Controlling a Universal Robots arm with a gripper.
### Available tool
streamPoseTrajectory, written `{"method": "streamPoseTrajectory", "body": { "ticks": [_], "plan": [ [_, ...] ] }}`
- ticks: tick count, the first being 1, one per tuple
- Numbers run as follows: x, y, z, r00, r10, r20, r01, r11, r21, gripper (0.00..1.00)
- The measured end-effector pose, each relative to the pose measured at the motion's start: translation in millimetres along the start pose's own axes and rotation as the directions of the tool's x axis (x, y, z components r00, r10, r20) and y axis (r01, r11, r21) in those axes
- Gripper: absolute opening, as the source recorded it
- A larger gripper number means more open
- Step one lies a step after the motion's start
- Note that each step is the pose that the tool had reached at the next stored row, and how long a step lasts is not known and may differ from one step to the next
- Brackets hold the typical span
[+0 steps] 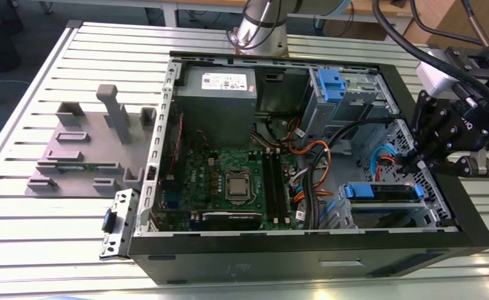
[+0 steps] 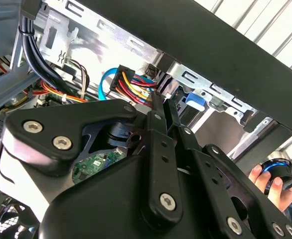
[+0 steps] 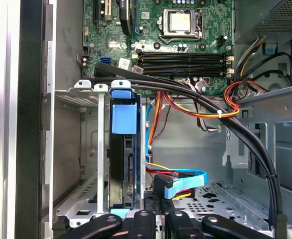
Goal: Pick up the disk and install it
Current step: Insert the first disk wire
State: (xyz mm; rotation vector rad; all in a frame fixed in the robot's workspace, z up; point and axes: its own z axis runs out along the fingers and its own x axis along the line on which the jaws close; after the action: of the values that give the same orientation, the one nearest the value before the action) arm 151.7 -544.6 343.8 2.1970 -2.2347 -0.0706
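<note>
Exterior view is showing the open computer case [image 1: 311,250] lying on the slatted table [image 1: 44,225]. The gripper [image 1: 407,164] is hanging over the drive cage by the case's right wall; its fingers are closed, cannot tell whether on anything. The disk [image 1: 382,192] is sitting in the cage, blue bracket visible.

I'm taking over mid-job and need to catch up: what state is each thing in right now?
Disk: seated on edge in the drive cage, blue bracket tab showing.
Computer case: side panel off, interior exposed.
Drive cage: holding the disk.
Tool: low inside the case beside the drive cage; fingers closed, unclear whether on anything.
Cables: loose bundle draped across the case interior.
</note>
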Motion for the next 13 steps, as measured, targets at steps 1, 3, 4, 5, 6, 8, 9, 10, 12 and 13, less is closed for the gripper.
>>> {"method": "streamPoseTrajectory", "body": {
  "ticks": [1, 3, 4, 5, 6, 8, 9, 10, 12, 13],
  "plan": [
    [0.4, 0.0, 0.0, 1.0000, 0.000, 0.0000, 0.000, 1.0000, 0.0000, 0.17],
    [1.2, 0.0, 0.0, 1.0000, 0.000, -0.0003, 0.000, 1.0000, 0.0000, 0.17],
    [1.5, 0.0, 0.0, 1.0000, 0.000, -0.0004, 0.000, 1.0000, 0.0000, 0.17],
    [1.8, 0.0, 0.0, 1.0000, 0.000, -0.0006, 0.000, 1.0000, 0.0000, 0.17],
    [2.1, 0.1, 0.0, 1.0000, 0.000, -0.0008, 0.000, 1.0000, 0.0000, 0.17],
    [2.7, 0.1, 0.0, 1.0000, 0.000, -0.0011, 0.000, 1.0000, 0.0000, 0.17],
    [3.0, 0.1, 0.0, 1.0000, 0.000, -0.0013, 0.000, 1.0000, 0.0000, 0.17],
    [3.2, 0.1, 0.0, 1.0000, 0.000, -0.0014, 0.000, 1.0000, 0.0000, 0.17],
    [3.7, 0.1, -0.1, 1.0000, 0.000, -0.0019, 0.000, 1.0000, 0.0000, 0.17],
    [3.9, 0.1, 0.0, 1.0000, 0.000, -0.0020, 0.000, 1.0000, 0.0000, 0.17]
  ]
}}
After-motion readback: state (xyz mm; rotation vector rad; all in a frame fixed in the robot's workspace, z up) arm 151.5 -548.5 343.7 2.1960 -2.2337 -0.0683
